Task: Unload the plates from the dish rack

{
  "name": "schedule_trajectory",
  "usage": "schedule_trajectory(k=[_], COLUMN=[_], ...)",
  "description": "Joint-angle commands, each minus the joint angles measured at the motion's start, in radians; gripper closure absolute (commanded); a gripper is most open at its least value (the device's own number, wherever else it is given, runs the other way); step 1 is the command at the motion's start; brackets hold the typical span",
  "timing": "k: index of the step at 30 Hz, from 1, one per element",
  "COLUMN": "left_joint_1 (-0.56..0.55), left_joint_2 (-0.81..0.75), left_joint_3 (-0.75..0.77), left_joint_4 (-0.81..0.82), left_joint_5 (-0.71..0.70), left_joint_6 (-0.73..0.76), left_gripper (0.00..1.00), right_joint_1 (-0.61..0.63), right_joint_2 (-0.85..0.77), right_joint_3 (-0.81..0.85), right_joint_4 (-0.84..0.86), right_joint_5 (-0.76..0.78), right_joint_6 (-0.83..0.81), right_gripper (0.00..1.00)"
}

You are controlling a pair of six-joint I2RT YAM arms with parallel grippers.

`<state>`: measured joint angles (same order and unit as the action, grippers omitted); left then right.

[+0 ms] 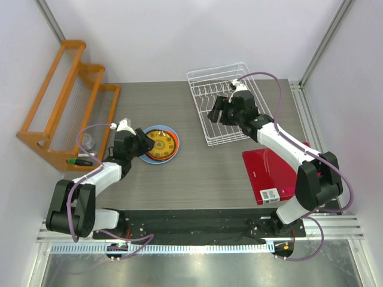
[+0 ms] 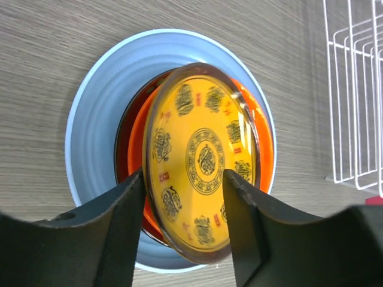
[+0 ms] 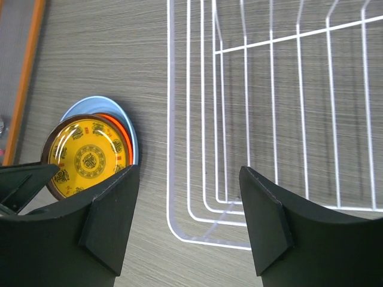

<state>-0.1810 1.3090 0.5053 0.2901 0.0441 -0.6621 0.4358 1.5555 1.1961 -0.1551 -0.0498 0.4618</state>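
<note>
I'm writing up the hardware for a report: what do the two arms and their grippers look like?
Both arms have white link shells with black joints and black bases. A thin purple cable loops along each. The left gripper and right gripper have broad, matte black, wedge-shaped fingers. No markings show.

Plates (image 1: 161, 143) stacked on table, yellow-brown topmost; dish rack (image 1: 206, 95) unloaded.

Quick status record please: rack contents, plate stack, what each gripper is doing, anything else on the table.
dish rack: no plates visible inside
plate stack: light blue plate at bottom, orange plate above, yellow patterned plate on top, tilted
left gripper: fingers astride yellow patterned plate
right gripper: open, empty, over rack's edge
other: red book, wooden shelf
</note>
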Motion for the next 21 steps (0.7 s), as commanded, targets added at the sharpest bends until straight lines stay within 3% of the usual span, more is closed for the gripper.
schedule_trajectory(k=[1,2,4,10,21], left_joint_1=[0.002,0.003,0.003,0.003,0.002], left_joint_2=[-0.023,-0.028,-0.045,-0.091,-0.183], left_joint_3=[0.025,0.032,0.042,0.108,0.234], left_joint_4=[-0.008,-0.014,-0.041,-0.138,-0.24], left_joint_5=[-0.027,-0.027,-0.035,-0.066,-0.119], left_joint_6=[0.032,0.035,0.047,0.065,0.167], left_gripper=[0.41,0.39,0.01,0.0,0.0], right_joint_1=[-0.026,-0.035,-0.042,-0.089,-0.095], right_joint_2=[-0.069,-0.075,-0.089,-0.13,-0.273], right_joint_3=[-0.015,-0.018,-0.032,-0.07,-0.256], right_joint_4=[0.023,0.022,0.019,0.011,0.15], right_joint_5=[0.045,0.082,0.119,0.194,0.58], right_joint_6=[-0.037,-0.051,-0.064,-0.114,-0.284], right_gripper=[0.26,0.26,0.26,0.24,0.1])
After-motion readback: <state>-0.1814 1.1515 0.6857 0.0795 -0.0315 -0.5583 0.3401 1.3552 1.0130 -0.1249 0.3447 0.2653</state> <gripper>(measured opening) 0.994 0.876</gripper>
